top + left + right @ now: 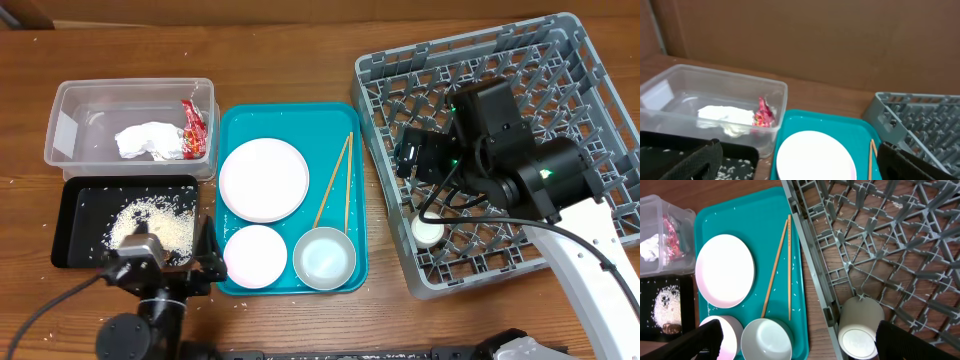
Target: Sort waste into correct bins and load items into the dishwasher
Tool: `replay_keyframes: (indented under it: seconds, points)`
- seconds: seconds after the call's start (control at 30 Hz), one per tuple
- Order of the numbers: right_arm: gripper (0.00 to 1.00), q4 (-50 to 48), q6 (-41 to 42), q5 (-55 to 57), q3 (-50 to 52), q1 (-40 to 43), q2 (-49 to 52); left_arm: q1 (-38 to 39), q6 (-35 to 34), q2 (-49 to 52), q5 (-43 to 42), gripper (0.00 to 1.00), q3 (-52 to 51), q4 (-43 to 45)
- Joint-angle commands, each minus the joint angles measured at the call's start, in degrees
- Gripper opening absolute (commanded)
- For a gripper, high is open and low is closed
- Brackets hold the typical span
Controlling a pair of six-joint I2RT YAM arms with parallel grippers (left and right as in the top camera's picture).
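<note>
The clear tub (70, 100) holds the white napkin (145, 140) and the red wrapper (193, 128). The black tray (75, 215) holds rice crumbs (160, 220). The plate (264, 179), pink bowl (254, 255), greyish bowl (323, 258) and chopsticks (338, 183) lie on the teal tray (340, 125). The white cup (428, 232) sits upside down in the grey rack (560, 60). My left gripper (160, 265) is open and empty at the black tray's near edge. My right gripper (805, 342) is open and empty above the rack's left edge, with the cup (860, 335) close to its right finger.
Loose rice grains are scattered on the teal tray and on the wooden table around the black tray. The rack's left wall (810, 275) runs right beside the teal tray. A brown wall rises behind the table in the left wrist view.
</note>
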State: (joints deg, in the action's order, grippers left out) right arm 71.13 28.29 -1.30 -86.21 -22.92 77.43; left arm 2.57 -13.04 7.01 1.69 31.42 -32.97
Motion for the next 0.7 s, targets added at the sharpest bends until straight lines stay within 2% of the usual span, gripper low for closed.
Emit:
replay_keyframes:
  seconds: [0.0,0.2,0.37,0.47,0.67]
  points:
    - [1.0,-0.33,0.04,-0.11,0.0,0.11,-0.15,-0.31,1.46,-5.49,-5.14,1.0,-7.39,2.16]
    - [1.0,-0.35,0.04,-0.13,0.0,0.11,-0.15,-0.26,1.2,-6.82,-6.4,1.0,-16.35,6.56]
    - [1.0,-0.33,0.04,-0.11,0.0,0.11,-0.15,-0.28,0.2,-6.82,-7.48,1.0,-25.88,15.89]
    - [1.0,-0.33,0.04,-0.13,0.0,0.11,-0.15,-0.31,0.2,-6.71,-7.39,1.0,-26.95,19.37]
    - [1.0,-0.33,0.04,-0.11,0.0,0.11,-0.15,-0.31,0.2,-6.64,-7.5,1.0,-27.26,19.45]
